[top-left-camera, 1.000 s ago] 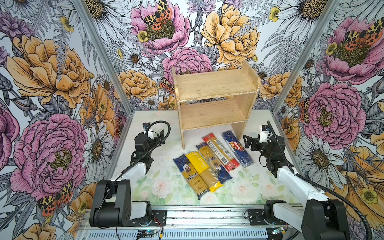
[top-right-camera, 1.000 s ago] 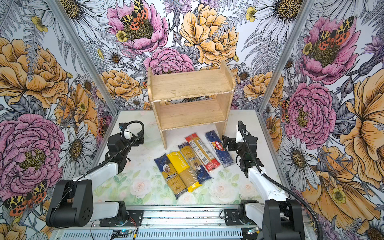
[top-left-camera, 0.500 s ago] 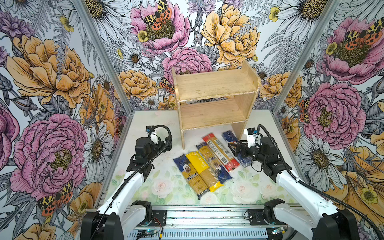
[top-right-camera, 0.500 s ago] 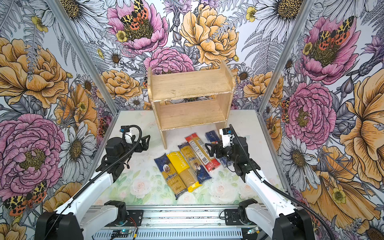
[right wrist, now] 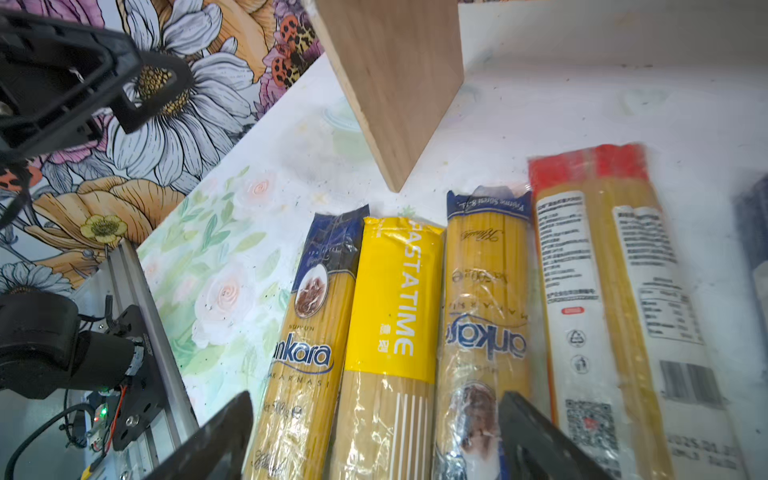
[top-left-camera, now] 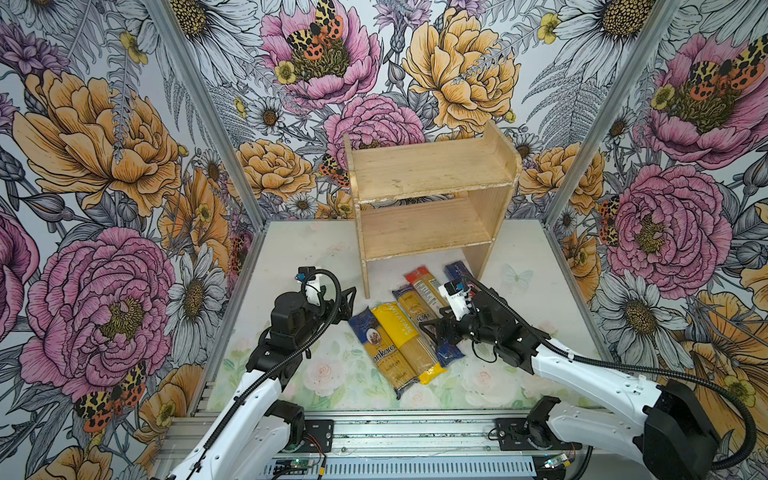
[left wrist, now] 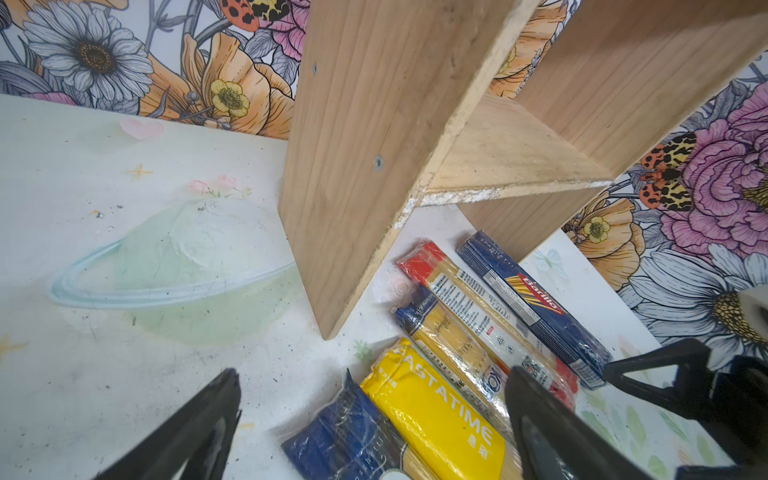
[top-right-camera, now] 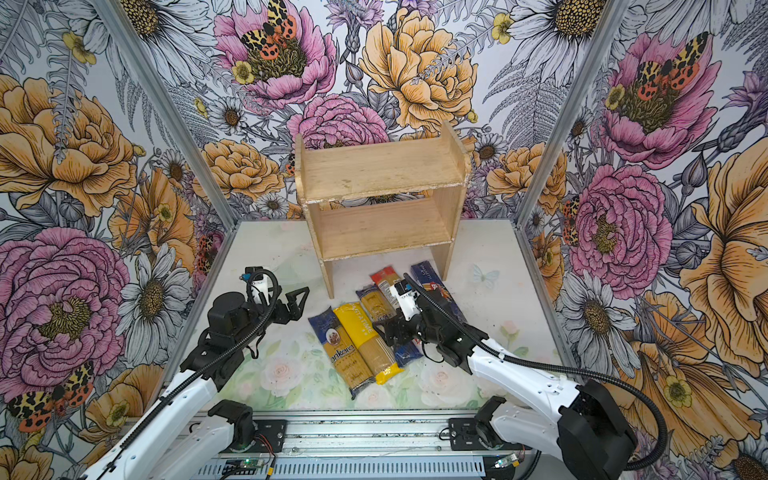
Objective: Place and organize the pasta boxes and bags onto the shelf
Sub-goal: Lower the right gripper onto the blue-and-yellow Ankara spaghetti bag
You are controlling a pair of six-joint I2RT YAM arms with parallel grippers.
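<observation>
Plainly nothing has reached the wooden shelf yet: it stands at the far middle of the table with both tiers bare. All five spaghetti packs lie flat just near of it, side by side and mostly touching. From left to right they are the "ankara" bag, the yellow PASTATIME bag, the slimmer blue-ended bag, the red-ended pack and the Barilla pack.

The right gripper hangs low over the middle of the row with its jaws wide and nothing in them. In the right wrist view its fingers seem to straddle the "ankara" bag, the yellow bag and the slimmer blue-ended bag together.

- **Double grip:** that is the main risk. With no gap between most neighbours, a squeeze could pinch two packs, or only a fold of slippery film.
- **Sagging pack:** a hold toward a pack's near end would likely let the long body droop, strain the brittle strands and slip.
- **Snagging the shelf:** a pack carried crosswise could catch one of its upright panels.
- **Crowding:** the left gripper is also spread wide and empty. It hovers just left of the row, beside the shelf's left panel, so both arms reaching in could get in each other's way.
</observation>
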